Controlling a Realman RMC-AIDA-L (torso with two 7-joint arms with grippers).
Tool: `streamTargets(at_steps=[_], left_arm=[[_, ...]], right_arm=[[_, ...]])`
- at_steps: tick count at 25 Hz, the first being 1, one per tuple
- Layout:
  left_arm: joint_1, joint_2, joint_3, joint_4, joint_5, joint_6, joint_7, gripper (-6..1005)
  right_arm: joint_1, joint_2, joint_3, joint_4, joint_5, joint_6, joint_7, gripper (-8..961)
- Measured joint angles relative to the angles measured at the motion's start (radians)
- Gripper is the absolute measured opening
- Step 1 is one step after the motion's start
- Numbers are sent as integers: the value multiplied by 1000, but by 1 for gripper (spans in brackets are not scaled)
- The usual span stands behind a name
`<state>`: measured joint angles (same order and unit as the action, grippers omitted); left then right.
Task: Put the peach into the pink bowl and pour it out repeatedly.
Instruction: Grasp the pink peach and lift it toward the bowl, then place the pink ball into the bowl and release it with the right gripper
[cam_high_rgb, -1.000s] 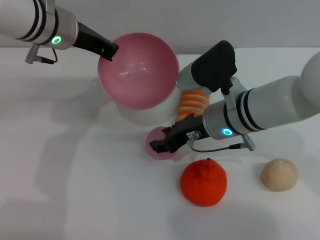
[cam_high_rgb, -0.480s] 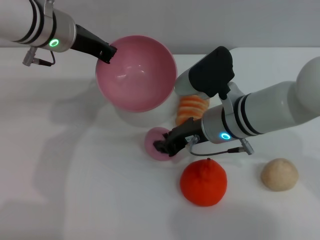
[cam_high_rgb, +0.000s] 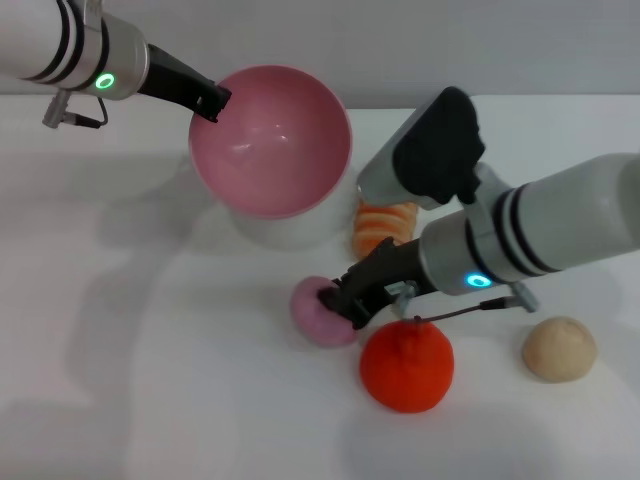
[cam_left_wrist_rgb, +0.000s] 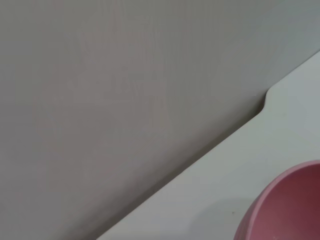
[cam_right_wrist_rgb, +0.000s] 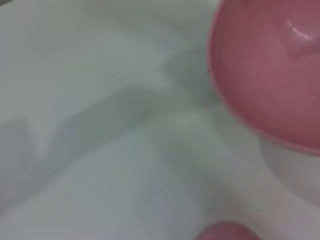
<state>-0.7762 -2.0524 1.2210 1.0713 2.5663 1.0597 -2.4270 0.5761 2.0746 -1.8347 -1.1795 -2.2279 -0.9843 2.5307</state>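
no readable text, labels or numbers

The peach (cam_high_rgb: 320, 312) is hemmed at four o'clock by the tangerine (cam_high_rgb: 407, 366) and at twelve by the raised pink bowl (cam_high_rgb: 270, 140), while bare table (cam_high_rgb: 150, 380) lies open from seven to ten.

peach (cam_high_rgb: 318, 312) partly hidden behind right claw (cam_high_rgb: 345, 303), pink bowl (cam_left_wrist_rgb: 287, 207) cut off at wrist view edge
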Motion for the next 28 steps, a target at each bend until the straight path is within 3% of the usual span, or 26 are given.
streamTargets(at_steps=[6, 17, 28], left_arm=[[-5, 1, -15, -2, 4, -8, -4, 45], [-2, -8, 37, -6, -40, 20, -13, 45], [-2, -11, 178, 56, -184, 57, -14, 44]], right_arm=[[-88, 7, 84, -263, -78, -216, -12, 33], [-75, 6, 249, -572, -152, -388, -46, 32], [-64, 3, 325, -575, -158, -362, -95, 33]])
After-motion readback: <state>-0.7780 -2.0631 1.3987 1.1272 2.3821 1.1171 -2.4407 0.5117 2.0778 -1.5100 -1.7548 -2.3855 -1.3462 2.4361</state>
